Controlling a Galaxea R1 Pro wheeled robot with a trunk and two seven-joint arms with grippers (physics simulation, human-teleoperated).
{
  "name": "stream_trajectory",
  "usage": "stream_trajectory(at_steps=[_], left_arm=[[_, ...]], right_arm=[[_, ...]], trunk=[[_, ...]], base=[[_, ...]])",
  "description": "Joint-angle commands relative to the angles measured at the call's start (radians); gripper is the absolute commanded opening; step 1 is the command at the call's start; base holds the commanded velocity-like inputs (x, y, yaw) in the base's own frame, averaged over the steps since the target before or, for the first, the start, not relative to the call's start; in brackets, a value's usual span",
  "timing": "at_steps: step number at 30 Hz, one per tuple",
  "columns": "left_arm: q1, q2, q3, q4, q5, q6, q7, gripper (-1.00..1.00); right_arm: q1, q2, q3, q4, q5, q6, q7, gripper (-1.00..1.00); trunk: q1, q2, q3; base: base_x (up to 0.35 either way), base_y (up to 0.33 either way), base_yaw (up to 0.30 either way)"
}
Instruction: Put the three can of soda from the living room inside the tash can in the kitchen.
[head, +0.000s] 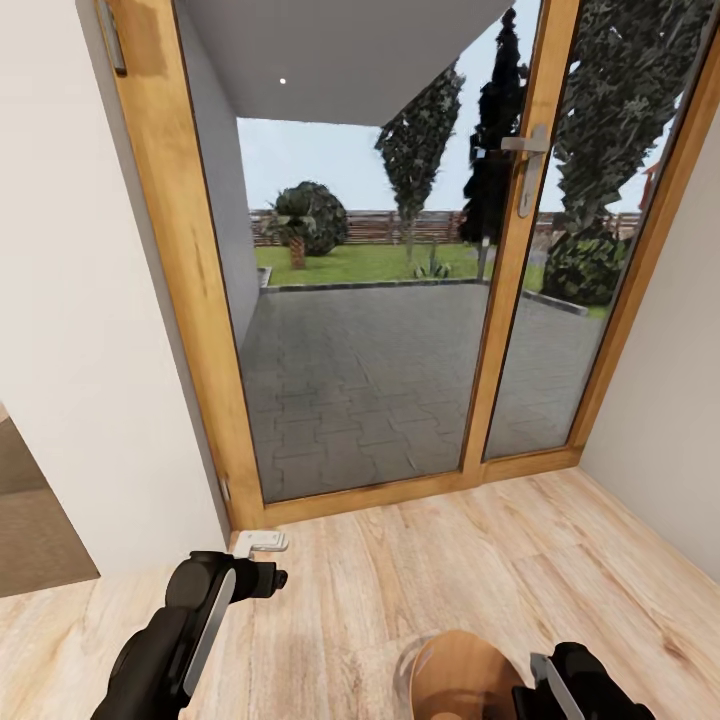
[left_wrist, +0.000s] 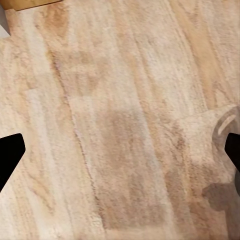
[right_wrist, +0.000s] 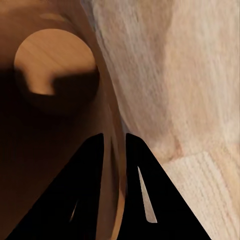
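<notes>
The right gripper (right_wrist: 114, 150) is pinching the trash can (head: 465, 680) by its thin rim before glazed patio doors (head: 400, 250). The left gripper (left_wrist: 120, 155) is hanging open and empty. The stiff, smooth, probably light bin is likely best carried by that rim.

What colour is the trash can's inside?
Dark brown, with a lighter copper-toned bottom; the right wrist view shows the trash can best.

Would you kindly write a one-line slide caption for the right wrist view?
Right tool pinching the brown bin's wall, one finger inside, one outside, above light wood floor.
</notes>
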Motion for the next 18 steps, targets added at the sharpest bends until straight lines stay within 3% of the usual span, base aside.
stream_trajectory(at_steps=[1,18], left_arm=[[0.0,0.0,0.0,0.0,0.0,0.0,0.0,1.0],[-0.001,-0.001,-0.002,0.014,-0.001,0.0,-0.006,1.0]], right_arm=[[0.0,0.0,0.0,0.0,0.0,-0.002,-0.001,-1.0],[-0.001,0.0,0.0,-0.107,0.002,-0.01,-0.004,-1.0]], trunk=[[0.0,0.0,0.0],[-0.057,0.105,0.047]], base=[[0.0,0.0,0.0],[0.0,0.0,0.0]])
